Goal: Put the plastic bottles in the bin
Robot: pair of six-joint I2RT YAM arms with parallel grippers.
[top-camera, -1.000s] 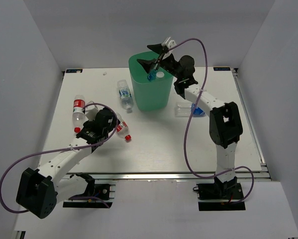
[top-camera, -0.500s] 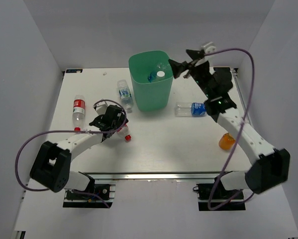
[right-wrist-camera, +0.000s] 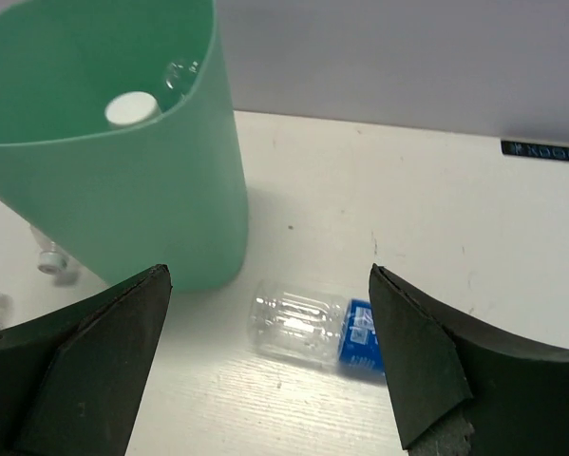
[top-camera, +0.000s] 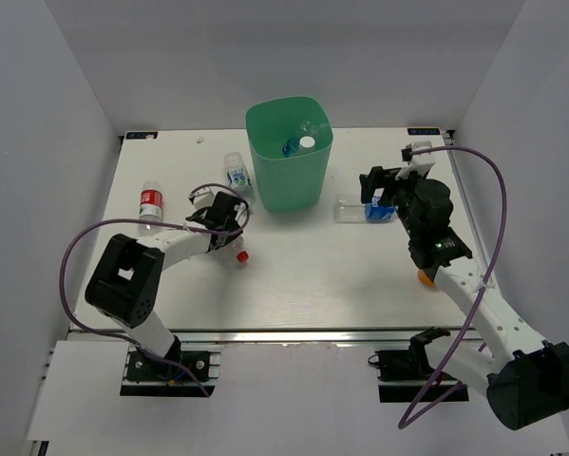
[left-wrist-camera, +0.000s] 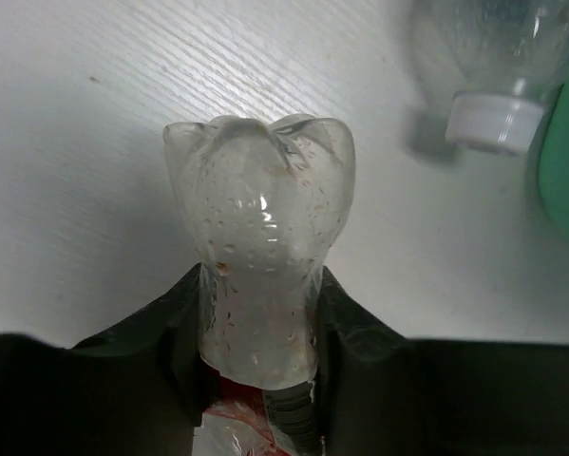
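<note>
On white table (top-camera: 303,285), bin (top-camera: 286,185) (mint-green), grey walls (top-camera: 218,57)

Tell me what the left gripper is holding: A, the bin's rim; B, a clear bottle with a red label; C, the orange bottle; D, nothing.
B: the left gripper is shut on a clear bottle, its red label showing low in the left wrist view.
</note>
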